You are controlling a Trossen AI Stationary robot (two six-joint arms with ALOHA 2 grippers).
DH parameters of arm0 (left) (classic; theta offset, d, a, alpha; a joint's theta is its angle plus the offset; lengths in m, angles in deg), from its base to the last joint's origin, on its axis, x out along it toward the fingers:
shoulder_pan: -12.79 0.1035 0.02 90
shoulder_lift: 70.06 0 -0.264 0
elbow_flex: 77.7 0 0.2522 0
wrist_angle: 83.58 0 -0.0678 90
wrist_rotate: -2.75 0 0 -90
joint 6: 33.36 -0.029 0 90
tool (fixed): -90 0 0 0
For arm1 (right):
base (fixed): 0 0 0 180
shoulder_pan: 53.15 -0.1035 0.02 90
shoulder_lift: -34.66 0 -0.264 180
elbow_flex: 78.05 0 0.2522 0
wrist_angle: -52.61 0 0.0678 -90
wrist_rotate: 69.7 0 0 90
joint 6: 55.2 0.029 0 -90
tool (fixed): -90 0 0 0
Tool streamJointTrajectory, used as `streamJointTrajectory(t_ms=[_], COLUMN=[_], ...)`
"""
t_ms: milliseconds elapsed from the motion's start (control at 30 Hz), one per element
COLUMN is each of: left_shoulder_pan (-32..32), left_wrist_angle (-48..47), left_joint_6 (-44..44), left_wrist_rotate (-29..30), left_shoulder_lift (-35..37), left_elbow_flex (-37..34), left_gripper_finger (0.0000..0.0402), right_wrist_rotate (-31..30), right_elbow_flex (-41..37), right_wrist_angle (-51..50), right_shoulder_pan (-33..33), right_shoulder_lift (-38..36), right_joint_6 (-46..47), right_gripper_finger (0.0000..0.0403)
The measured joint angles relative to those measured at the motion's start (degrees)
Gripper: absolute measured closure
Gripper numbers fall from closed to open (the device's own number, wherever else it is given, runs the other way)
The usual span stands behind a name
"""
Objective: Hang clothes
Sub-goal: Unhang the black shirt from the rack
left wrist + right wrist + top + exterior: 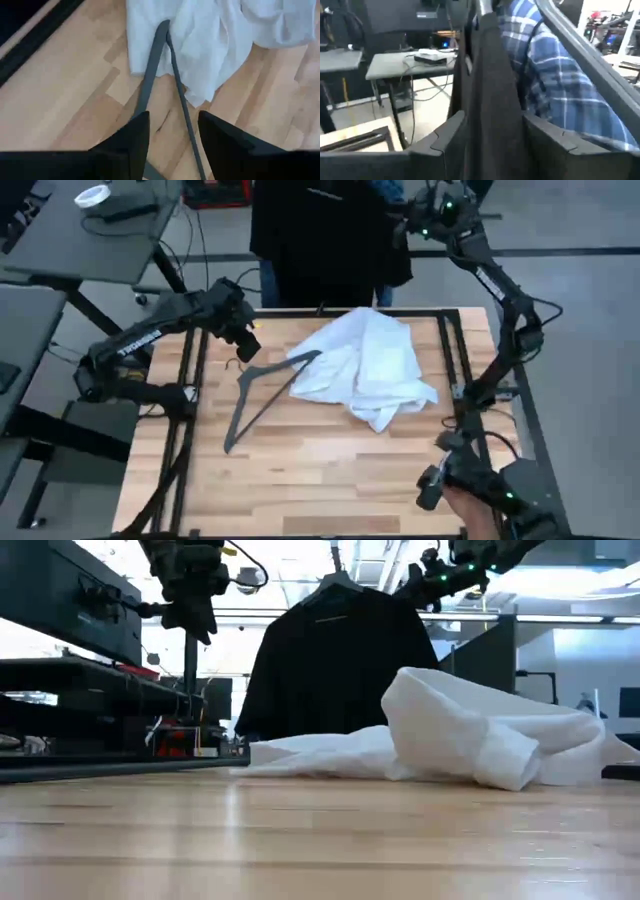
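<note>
The white top [365, 365] lies crumpled on the far right part of the table. A dark thin hanger [258, 392] lies flat on the wood, with one arm end [162, 30] on the white top's edge. My left gripper [245, 340] hovers open above the hanger's hook end, and its fingers straddle the hanger [172, 135] without touching it. The black top [320, 230] hangs from a hanger beyond the table's far edge. The blue-and-white plaid shirt [560, 80] is worn by a person just behind it. My right gripper [492, 135] is raised at the far right, open around the black top. My right gripper's open fingers stand on either side of the hanging black top's upper part [492, 100], coming at it roughly level. I cannot tell whether they touch the cloth. The top hangs upright from its hanger's hook [482, 7].
A grey rail [580, 45] slants past the plaid shirt. Black frame bars [195, 395] run along the table's left and right sides. A person's hand [465, 505] shows at the near right corner. Bare wood lies near the front edge [320, 480].
</note>
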Motion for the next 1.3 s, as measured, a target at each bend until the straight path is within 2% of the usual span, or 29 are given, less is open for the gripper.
streamJointTrajectory(t_ms=[167,233,333,400,733,933,1133,1300], left_shoulder_pan=[0.0,0.0,0.0,0.0,0.0,0.0,0.0,-1.1], left_wrist_angle=[0.7,0.6,0.6,0.6,0.6,1.2,3.7,12.6], left_joint_6=[-0.5,-0.5,-0.5,-0.5,-1.5,-2.9,-4.6,-14.3], left_wrist_rotate=[0.2,0.3,0.3,0.4,1.5,9.1,15.6,21.5], left_shoulder_lift=[0.0,0.0,0.0,0.0,0.0,0.0,0.0,0.0], left_elbow_flex=[0.0,0.0,0.0,0.0,0.0,1.3,12.7,25.1], left_gripper_finger=[0.0251,0.0251,0.0251,0.0251,0.0251,0.0251,0.0251,0.0251], right_wrist_rotate=[0.1,0.2,0.4,-0.2,-3.4,-3.5,-3.6,-4.1], right_elbow_flex=[-0.1,-0.1,-0.1,-0.1,-0.2,-0.2,-0.1,-0.1], right_wrist_angle=[1.2,4.2,7.1,7.3,-1.9,-7.0,-11.3,-14.8], right_shoulder_pan=[-1.6,-2.3,-2.7,-2.7,-2.3,-2.7,-6.0,-11.5], right_shoulder_lift=[1.5,1.5,1.4,0.8,-9.4,-15.7,-21.1,-23.1], right_joint_6=[-0.1,-0.1,0.0,0.1,-3.6,-3.6,-1.7,-1.6], right_gripper_finger=[0.0258,0.0290,0.0361,0.0383,0.0383,0.0383,0.0383,0.0383])
